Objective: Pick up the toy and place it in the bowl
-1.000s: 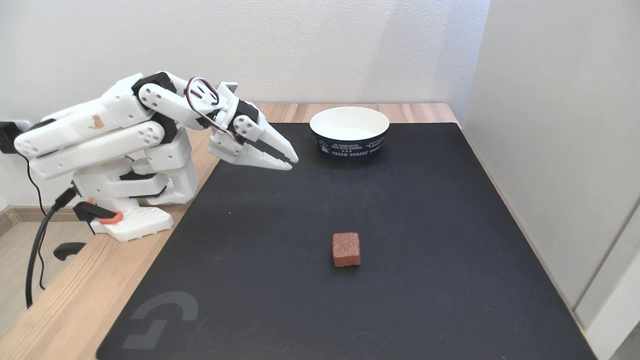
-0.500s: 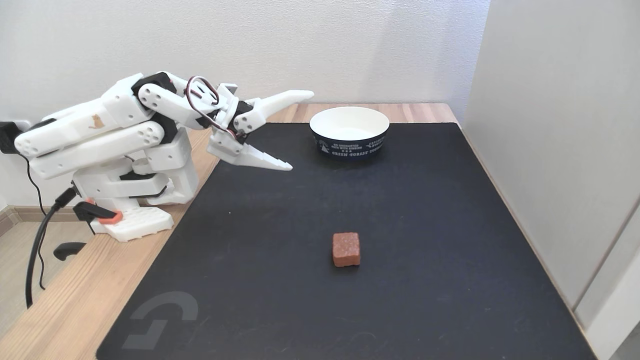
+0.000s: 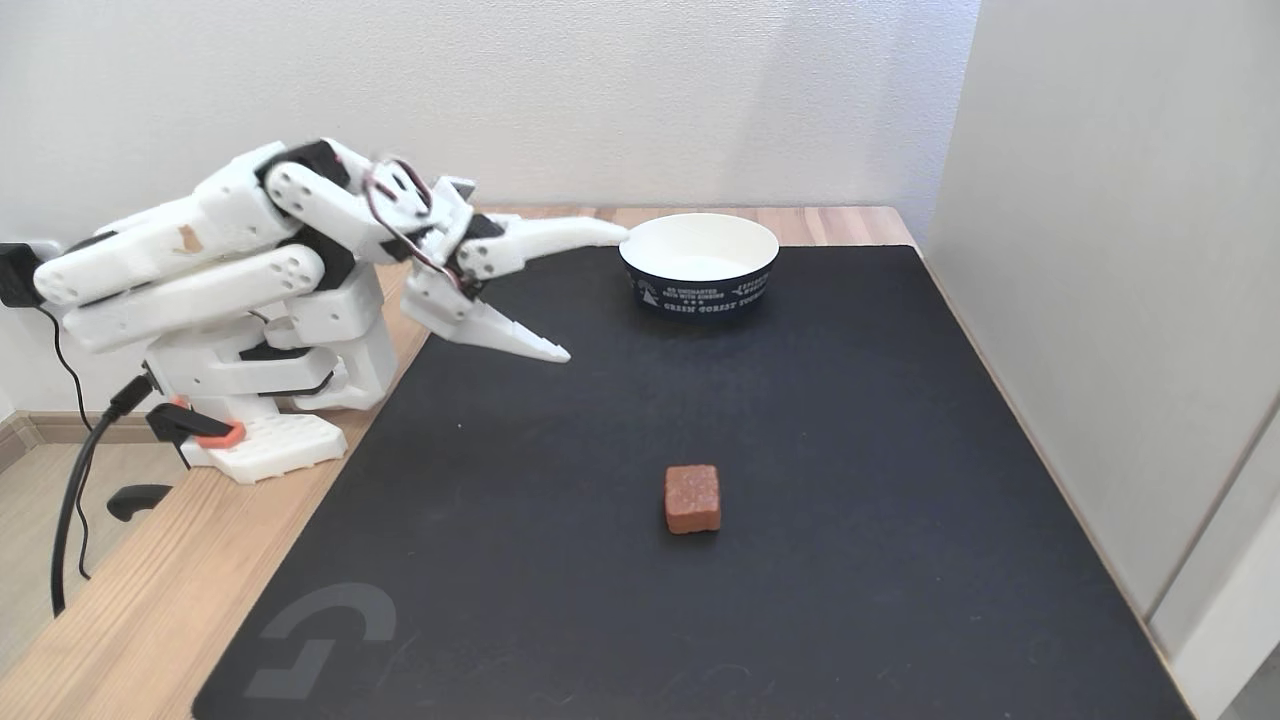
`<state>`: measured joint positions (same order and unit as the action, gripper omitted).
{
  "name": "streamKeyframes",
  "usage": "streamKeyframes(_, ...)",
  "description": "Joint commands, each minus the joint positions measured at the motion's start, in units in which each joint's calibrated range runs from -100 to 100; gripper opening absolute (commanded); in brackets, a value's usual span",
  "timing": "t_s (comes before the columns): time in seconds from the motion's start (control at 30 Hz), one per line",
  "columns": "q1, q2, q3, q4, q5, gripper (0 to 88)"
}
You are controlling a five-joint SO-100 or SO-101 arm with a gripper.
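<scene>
Seeing my arm folded low at the desk's left, hand (image 3: 597,292) gaping wide and empty, upper finger tip near the bowl (image 3: 699,264), toy (image 3: 692,498) lying apart on the black mat (image 3: 850,450)

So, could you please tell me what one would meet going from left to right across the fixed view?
Black cable → arm base → open pincer → toy → grey side panel. The bowl overlaps the toy's span, so I leave it out.
</scene>
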<state>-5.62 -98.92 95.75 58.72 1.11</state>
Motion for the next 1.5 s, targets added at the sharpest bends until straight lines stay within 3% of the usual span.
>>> streamKeyframes(0.0,5.16,1.84,-9.90,2.33,-0.79,44.1)
streamKeyframes(0.3,14.11,36.43,-44.06,4.45,-0.32,44.0)
streamKeyframes(0.5,22.05,66.36,-66.95,15.97,-0.22,44.0)
streamKeyframes(0.67,22.97,84.29,-81.28,22.15,-0.17,44.0)
streamKeyframes(0.83,24.56,95.71,-93.63,24.86,-0.06,43.9)
streamKeyframes(1.17,25.90,118.63,-115.62,26.38,5.73,43.9)
streamKeyframes(1.47,21.64,132.06,-125.63,25.87,6.25,43.9)
